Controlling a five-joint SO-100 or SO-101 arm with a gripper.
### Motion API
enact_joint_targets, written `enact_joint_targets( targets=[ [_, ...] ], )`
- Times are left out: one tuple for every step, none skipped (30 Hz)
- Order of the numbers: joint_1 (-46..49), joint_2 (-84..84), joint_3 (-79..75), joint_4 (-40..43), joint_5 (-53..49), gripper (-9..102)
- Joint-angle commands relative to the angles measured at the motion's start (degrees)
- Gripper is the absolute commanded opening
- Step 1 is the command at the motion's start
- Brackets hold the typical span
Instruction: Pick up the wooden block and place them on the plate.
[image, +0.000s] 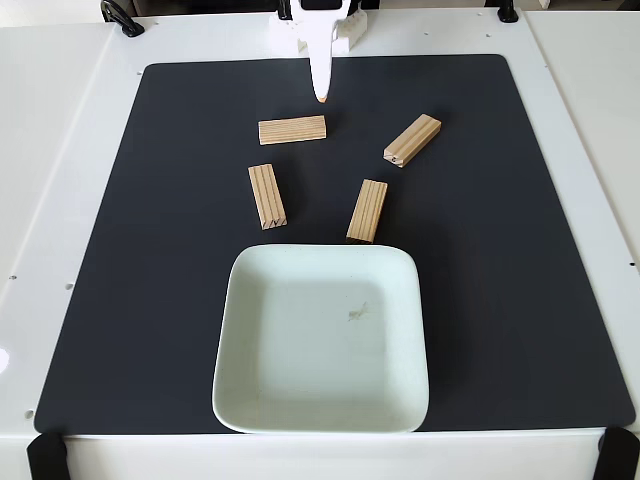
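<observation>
White gripper (321, 98) hangs at the far edge of the black mat (540, 250), fingers pressed together to a narrow tip, holding nothing. Just below it in the fixed view lies one wooden block (292, 130), crosswise. Another block (412, 139) sits angled to the right, well apart. Two more stand lengthwise: the left block (267, 196) and the right block (367, 210), which nearly touches the plate's far rim. The plate (250, 400) is empty, at the mat's near edge, with bare mat on both sides.

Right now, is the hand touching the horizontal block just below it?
Apart. The fixed view shows a strip of dark mat between the hand's tip and the wooden block lying crosswise below it.
</observation>
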Motion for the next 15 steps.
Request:
enact_joint_targets(
  targets=[
    [-2.46,-0.35,-7.56,7.21,0.44,-1],
    [-3.78,-0.44,-9.84,7.38,0.44,-1],
    [-4.57,-0.7,-12.04,7.29,0.0,-1],
    [-5.27,-1.49,-14.06,7.29,-0.18,-1],
    [-5.54,-3.08,-16.08,7.29,-0.18,-1],
    [-5.54,-5.36,-18.19,7.29,-0.18,-1],
    [-5.89,-8.44,-20.39,7.29,-0.26,-1],
    [-6.06,-12.3,-22.85,7.29,-0.26,-1],
    [-6.15,-16.7,-25.58,7.29,-0.26,-1],
    [-6.15,-21.71,-28.56,7.29,-0.35,-1],
    [-6.15,-26.89,-31.9,7.29,-0.44,-1],
    [-6.15,-32.17,-35.6,7.29,-0.79,-1],
    [-6.15,-37.44,-39.55,7.29,-2.55,-1],
    [-6.24,-42.19,-43.59,7.73,-5.54,-1],
    [-6.24,-46.67,-47.2,8.09,-9.14,-1]
  ],
)
